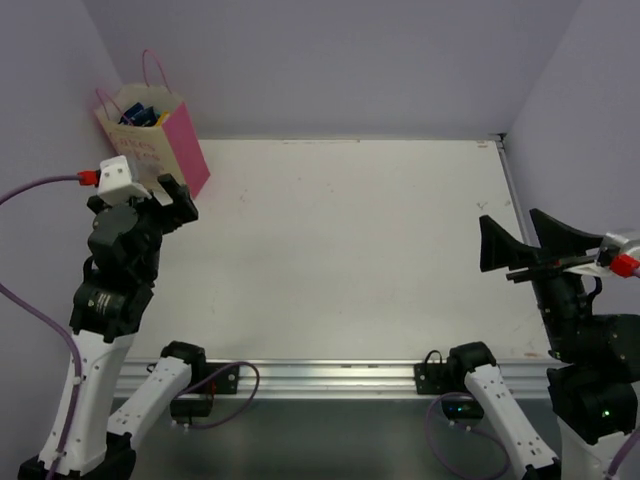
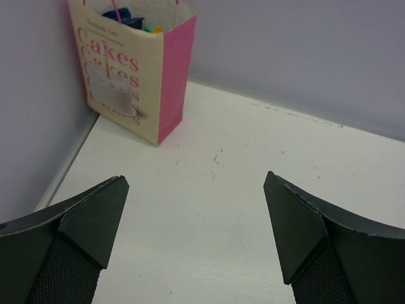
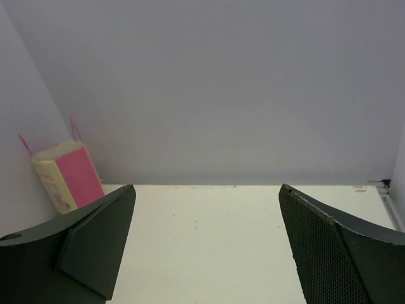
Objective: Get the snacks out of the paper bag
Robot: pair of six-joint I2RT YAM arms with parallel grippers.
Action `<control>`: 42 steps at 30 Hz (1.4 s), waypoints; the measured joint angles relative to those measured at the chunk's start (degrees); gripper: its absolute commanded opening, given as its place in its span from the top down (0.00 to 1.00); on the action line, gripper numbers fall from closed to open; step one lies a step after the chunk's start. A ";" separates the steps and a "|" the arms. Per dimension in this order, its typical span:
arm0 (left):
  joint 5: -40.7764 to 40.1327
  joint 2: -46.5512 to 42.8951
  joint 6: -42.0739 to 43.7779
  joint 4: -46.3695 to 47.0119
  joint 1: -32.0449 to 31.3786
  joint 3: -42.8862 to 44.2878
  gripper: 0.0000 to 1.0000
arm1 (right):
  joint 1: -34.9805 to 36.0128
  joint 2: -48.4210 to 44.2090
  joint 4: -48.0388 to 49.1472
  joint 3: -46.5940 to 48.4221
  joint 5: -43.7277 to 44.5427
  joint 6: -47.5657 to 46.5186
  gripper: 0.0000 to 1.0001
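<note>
Left gripper sits with its dark jaws spread wide, gripping nothing; I judge a careless reach could tip the pink-and-cream paper gift bag or snag its cord handles; it stands upright ahead and left, in the far corner, glossy blue snack packets peeking out.

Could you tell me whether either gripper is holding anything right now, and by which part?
Nothing is held: the left gripper and right gripper are both open and empty.

Overhead camera looks down from the near edge; wrist cameras — left close, right distant — share the paper bag
</note>
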 measured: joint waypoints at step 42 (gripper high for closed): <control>24.85 80.83 26.60 10.97 21.03 57.31 0.46 | 0.28 0.81 3.06 -22.60 -32.57 13.25 0.01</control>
